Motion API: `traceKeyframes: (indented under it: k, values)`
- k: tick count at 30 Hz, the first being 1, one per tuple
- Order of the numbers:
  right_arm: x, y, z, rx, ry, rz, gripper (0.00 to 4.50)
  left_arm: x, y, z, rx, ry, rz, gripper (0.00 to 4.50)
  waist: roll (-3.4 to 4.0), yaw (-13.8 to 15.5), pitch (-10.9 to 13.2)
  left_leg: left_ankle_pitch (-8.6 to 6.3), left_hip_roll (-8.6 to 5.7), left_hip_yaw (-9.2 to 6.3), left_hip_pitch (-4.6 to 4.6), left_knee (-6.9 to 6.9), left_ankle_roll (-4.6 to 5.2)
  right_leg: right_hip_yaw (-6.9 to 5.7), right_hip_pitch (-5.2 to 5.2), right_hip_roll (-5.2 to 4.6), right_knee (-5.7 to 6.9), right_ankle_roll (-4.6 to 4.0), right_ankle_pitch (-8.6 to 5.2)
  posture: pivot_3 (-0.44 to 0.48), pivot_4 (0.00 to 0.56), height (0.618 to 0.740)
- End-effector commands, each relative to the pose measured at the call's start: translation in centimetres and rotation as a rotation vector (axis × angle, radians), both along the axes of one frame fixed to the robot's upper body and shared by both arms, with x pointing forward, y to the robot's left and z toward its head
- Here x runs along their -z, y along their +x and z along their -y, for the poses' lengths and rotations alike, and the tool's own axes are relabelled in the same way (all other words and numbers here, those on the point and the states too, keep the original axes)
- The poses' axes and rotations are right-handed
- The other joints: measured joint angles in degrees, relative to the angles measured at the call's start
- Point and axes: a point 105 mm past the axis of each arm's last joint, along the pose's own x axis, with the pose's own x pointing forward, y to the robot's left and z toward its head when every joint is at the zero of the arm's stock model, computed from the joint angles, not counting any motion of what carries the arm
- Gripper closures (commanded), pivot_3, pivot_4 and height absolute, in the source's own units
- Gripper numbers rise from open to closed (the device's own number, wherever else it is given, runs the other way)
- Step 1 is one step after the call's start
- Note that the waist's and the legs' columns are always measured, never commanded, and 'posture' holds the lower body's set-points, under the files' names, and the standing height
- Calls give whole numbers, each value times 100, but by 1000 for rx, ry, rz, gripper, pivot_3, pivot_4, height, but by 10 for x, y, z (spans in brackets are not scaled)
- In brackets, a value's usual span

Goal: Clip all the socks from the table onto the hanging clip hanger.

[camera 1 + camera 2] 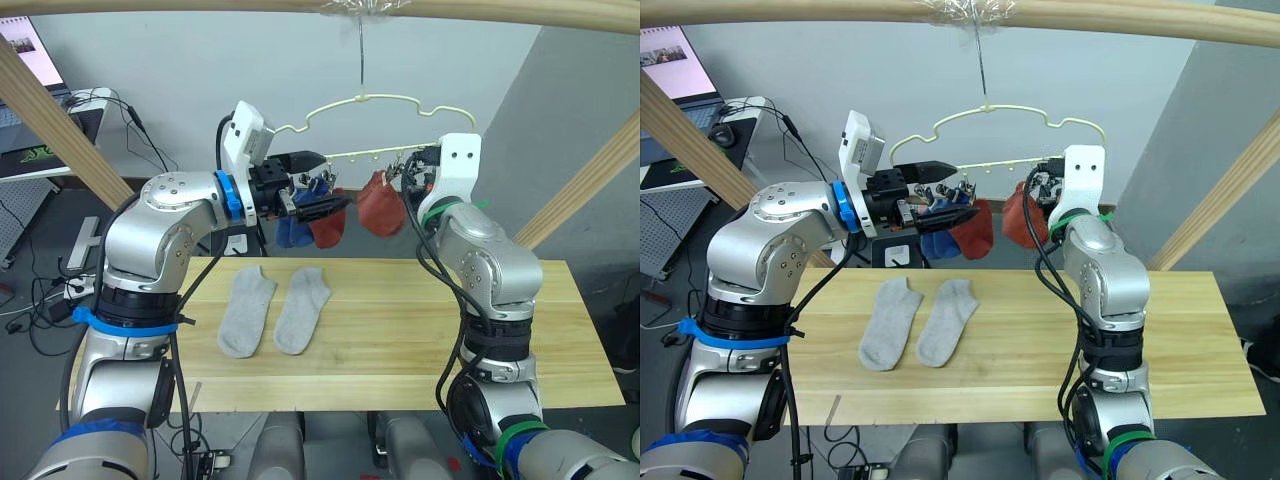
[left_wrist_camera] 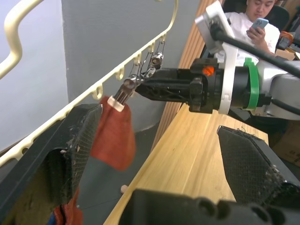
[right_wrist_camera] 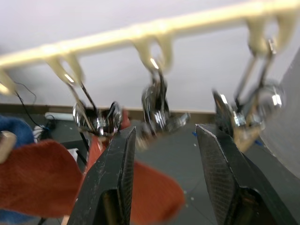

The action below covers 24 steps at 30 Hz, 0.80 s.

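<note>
Socks point(image 1: 272, 310) are seen in two spots. Two grey ones are laid side by side near the table's point(image 1: 420, 340) left back corner. Two blue socks point(image 1: 938, 243) and two red socks point(image 1: 381, 205) are hung on the clip hanger point(image 1: 365, 125) (the blue ones half hidden). The left gripper point(image 1: 945, 192) is held open beside them, empty. The right gripper point(image 3: 161, 136) is partly open under the clips, empty.
</note>
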Motion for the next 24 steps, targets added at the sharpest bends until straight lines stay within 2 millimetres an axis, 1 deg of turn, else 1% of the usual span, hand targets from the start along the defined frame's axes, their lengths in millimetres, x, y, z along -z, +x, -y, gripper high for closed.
traceKeyframes:
  k: [1, 11, 18, 24]
  values:
    - [-11, -1, -2, -13, 7, 42, 2416, -11, -5, 0, 3, -11, 53, 0, 0, 2, 0, 0, 0, 0, 0, 0, 0, 0, 0, 0, 0, 0, 0, 111, 205, 740]
    - [-13, 1, -4, -20, 5, 44, 2416, -10, -4, 0, -7, -15, 55, 0, 0, 5, 0, 0, 0, 0, 0, 0, 0, 0, 0, 0, 1, 0, 0, 114, 205, 740]
    - [-17, 7, -8, -30, -4, 55, 2416, -10, -3, 0, -19, -17, 60, 0, 0, 16, 0, 0, 0, 0, 0, 1, 0, 0, -1, 0, 3, 0, 0, 127, 201, 740]
    - [-20, 13, -5, -16, -17, 66, 2416, -11, -3, -2, -32, -17, 63, 0, 0, 27, 0, 0, 0, 0, 0, 1, 0, 0, -1, 0, 3, -1, 0, 130, 199, 740]
